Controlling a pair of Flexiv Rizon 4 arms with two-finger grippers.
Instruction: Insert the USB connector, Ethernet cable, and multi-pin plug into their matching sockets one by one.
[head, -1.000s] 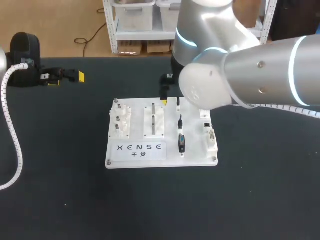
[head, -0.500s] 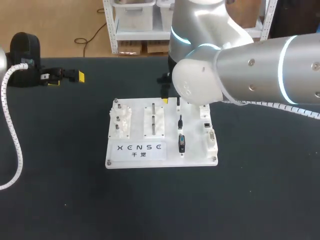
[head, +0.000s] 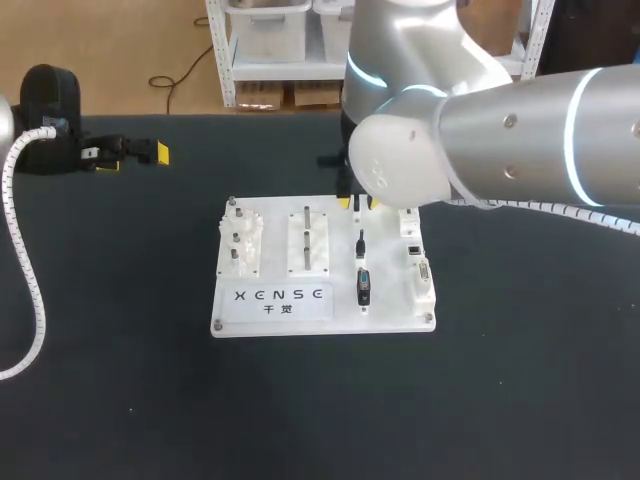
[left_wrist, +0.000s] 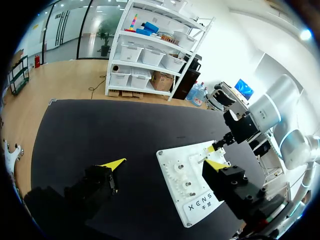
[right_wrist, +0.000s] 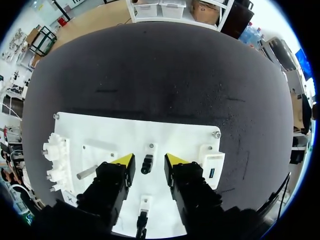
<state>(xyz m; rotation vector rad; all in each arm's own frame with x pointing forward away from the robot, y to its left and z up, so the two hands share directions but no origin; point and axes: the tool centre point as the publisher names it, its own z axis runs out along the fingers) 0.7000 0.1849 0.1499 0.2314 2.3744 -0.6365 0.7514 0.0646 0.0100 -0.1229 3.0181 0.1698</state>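
Holds the right gripper (head: 357, 203) a little further toward the right of the frame than a second ago, in the upper middle of the head view. Showed only one yellow tip then, left of the far black plug (head: 357, 212); now sets one tip on each side of it, over the far edge of the white board (head: 275, 318). Is closing those fingers: in the right wrist view (right_wrist: 148, 160) leaves a strip of white between each tip and the plug (right_wrist: 146, 164), so grips nothing.

Leaves all else as before. Middle plug (head: 360, 243) and multi-pin plug (head: 363, 286) in a column below the far one; socket blocks (head: 420, 270) along the board's right edge, one with a blue port (right_wrist: 212, 167) just beside the gripper's finger. Left gripper (head: 135, 158) unmoved at the upper left, well apart from the board, fingers wide apart and empty, likewise in its own wrist view (left_wrist: 163, 163).

Offers broad bare black table (head: 520, 400) across the lower frame, at the lower right, and between left gripper and board. Crowds the upper right with the right arm (head: 480, 130), overhanging the board's upper right corner. Runs a white coiled cable (head: 22, 260) down the left edge.
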